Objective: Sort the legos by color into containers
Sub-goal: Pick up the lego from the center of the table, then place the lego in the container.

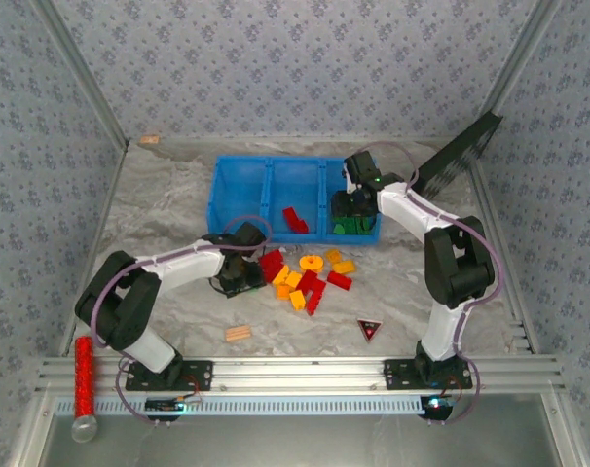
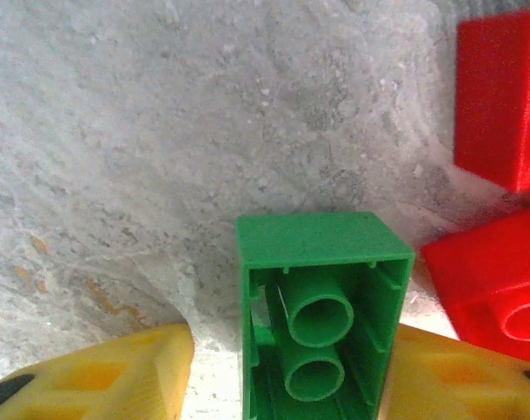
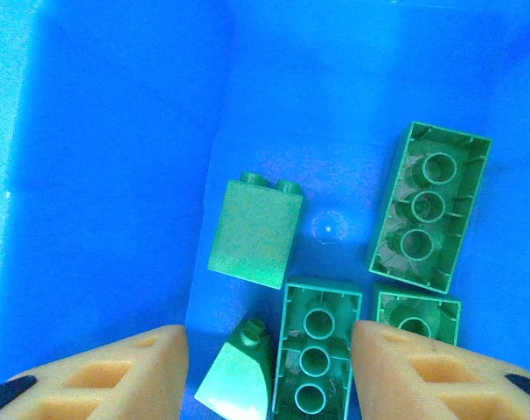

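Note:
In the left wrist view a green brick (image 2: 322, 289) stands between my yellow fingers with its hollow underside toward the camera. The right finger (image 2: 457, 367) touches it; a gap separates it from the left finger (image 2: 116, 372). My left gripper (image 1: 239, 275) is open, low over the table at the left edge of the loose legos (image 1: 310, 277): red, yellow and a yellow ring (image 1: 312, 263). My right gripper (image 3: 269, 350) hangs open over the right compartment of the blue bin (image 1: 239, 195), above several green bricks (image 3: 252, 229). A red brick (image 1: 295, 220) lies in the middle compartment.
Two red bricks (image 2: 501, 262) lie just right of the green one. A tan ridged wooden piece (image 1: 239, 333) and a dark triangle with a red mark (image 1: 370, 329) lie near the front. A red cylinder (image 1: 83, 375) rests on the front rail at left. A black ramp (image 1: 460, 151) leans at back right.

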